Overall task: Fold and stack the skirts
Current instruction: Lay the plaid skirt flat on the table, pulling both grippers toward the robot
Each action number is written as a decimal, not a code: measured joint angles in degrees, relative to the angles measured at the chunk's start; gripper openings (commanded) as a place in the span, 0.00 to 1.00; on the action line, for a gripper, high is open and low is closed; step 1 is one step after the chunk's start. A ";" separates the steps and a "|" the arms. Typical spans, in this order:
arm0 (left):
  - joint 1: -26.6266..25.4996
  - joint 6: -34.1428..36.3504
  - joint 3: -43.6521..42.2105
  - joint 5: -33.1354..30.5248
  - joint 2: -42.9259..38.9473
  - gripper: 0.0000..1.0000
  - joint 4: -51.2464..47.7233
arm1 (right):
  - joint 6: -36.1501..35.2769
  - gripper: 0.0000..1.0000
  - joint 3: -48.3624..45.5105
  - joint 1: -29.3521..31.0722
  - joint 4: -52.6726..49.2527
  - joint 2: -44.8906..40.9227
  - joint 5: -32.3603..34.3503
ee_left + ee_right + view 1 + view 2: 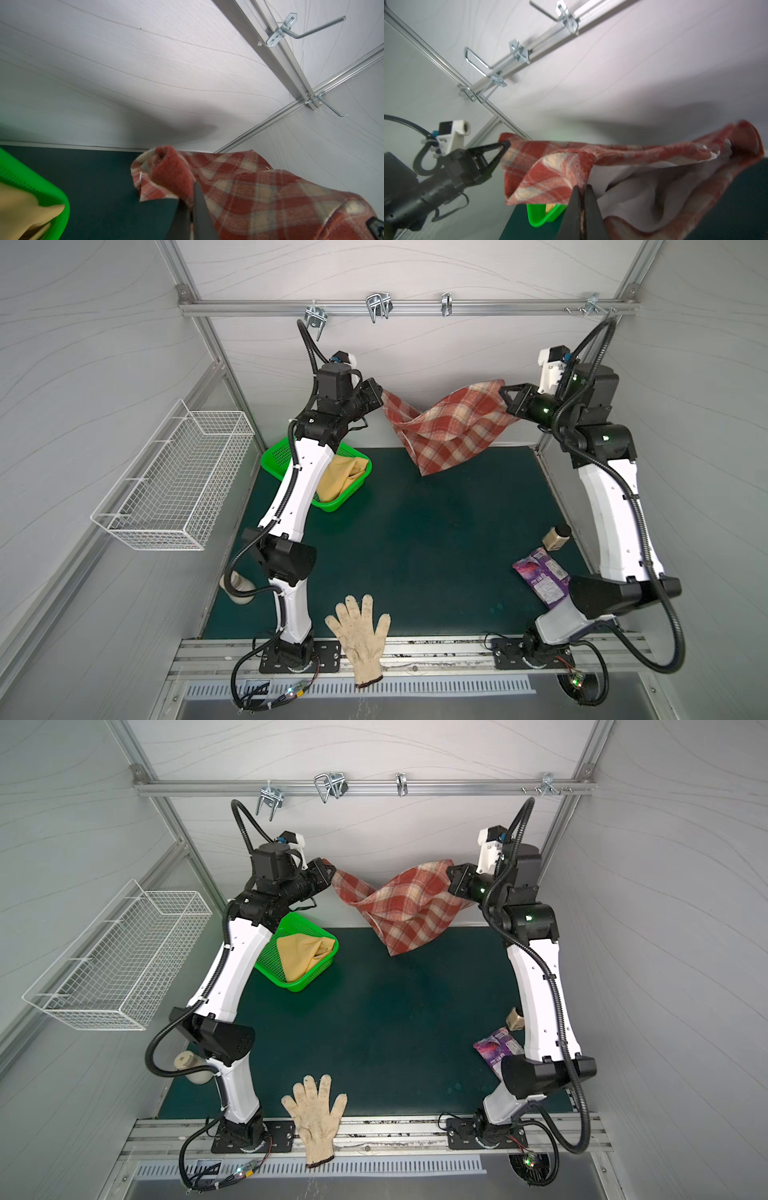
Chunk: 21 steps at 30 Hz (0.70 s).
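1. plaid skirt (449,423): fuzzy, woolly cloth, totally matt.
2. yellow skirt (343,479): plainer, smoother cloth, soft-looking.
3. green basket (274,456): shiny plastic mesh.
4. table mat (415,551): dark and matt.
5. glove (359,635): rough knit, kinda speckled.
6. wire basket (174,481): white-coated metal wire.
7. packet (540,578): glossy printed film.

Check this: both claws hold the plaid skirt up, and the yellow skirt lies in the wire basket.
Wrong basket: the yellow skirt lies in the green basket, as both top views show. The left claw and right claw do hold the plaid skirt up.
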 measured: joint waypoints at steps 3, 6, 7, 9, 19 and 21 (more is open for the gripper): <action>0.11 -0.02 -17.53 -0.35 -9.79 0.00 6.71 | 0.61 0.00 -17.00 1.86 2.91 -9.29 0.83; 0.22 -0.22 -37.66 -0.59 -18.40 0.00 13.33 | 1.77 0.00 -35.06 5.84 5.86 -17.97 2.14; 0.26 -0.28 -44.28 -0.70 -20.59 0.00 15.58 | 2.51 0.00 -40.63 7.06 6.64 -20.55 2.49; 0.28 -0.92 -57.72 -1.27 -24.35 0.00 18.82 | 4.20 0.00 -51.78 9.57 8.04 -25.75 2.97; 0.28 -10.16 -102.82 -7.89 -45.92 0.06 21.31 | 15.67 0.44 -83.76 27.96 11.37 -44.22 10.19; 0.31 -10.80 -103.65 -10.40 -50.95 0.15 20.26 | 17.79 0.59 -85.15 31.45 12.15 -46.31 11.74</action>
